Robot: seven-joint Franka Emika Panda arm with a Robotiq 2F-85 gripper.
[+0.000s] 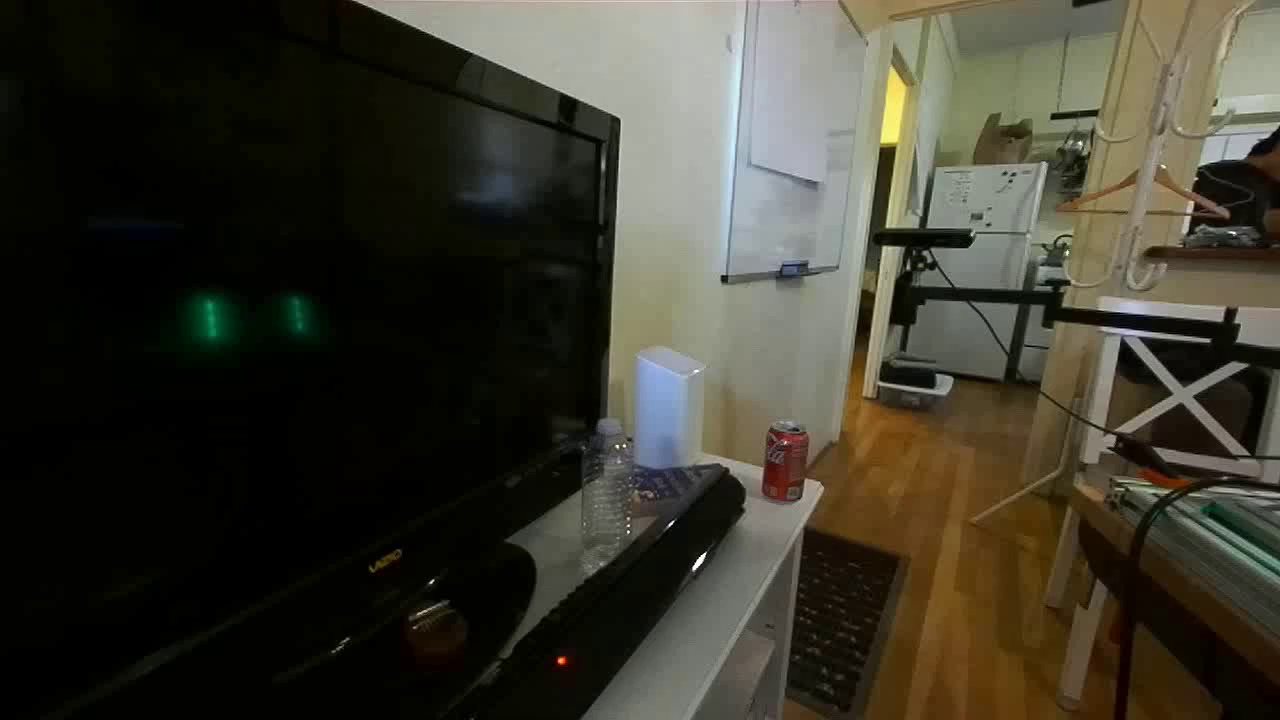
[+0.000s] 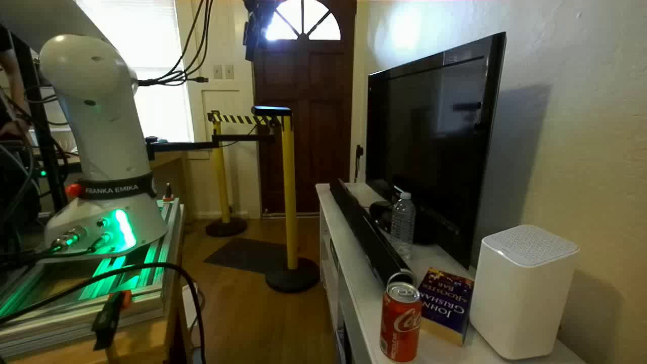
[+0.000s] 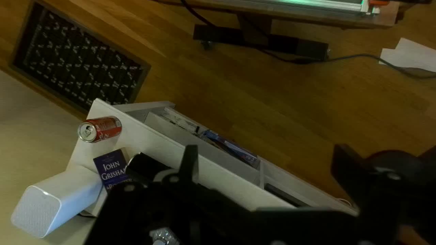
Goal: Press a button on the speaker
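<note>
The speaker is a long, low, glossy black soundbar lying along the white cabinet in both exterior views (image 1: 610,605) (image 2: 366,235). A small red light glows on its front in an exterior view. In the wrist view only its rounded end (image 3: 144,166) shows; my gripper's dark body hides the rest. My gripper (image 3: 268,160) is open and empty, its two fingers wide apart, high above the cabinet's front edge and the floor. It touches nothing. A dark shape that looks like the gripper (image 2: 258,30) hangs at the top edge of an exterior view.
Around the soundbar on the cabinet (image 2: 349,283) stand a clear bottle (image 2: 403,222), a red can (image 2: 401,323), a dark blue book (image 2: 447,303), a white cylinder-like device (image 2: 525,293) and the TV (image 2: 429,131). A yellow post (image 2: 288,192) stands on the floor beyond.
</note>
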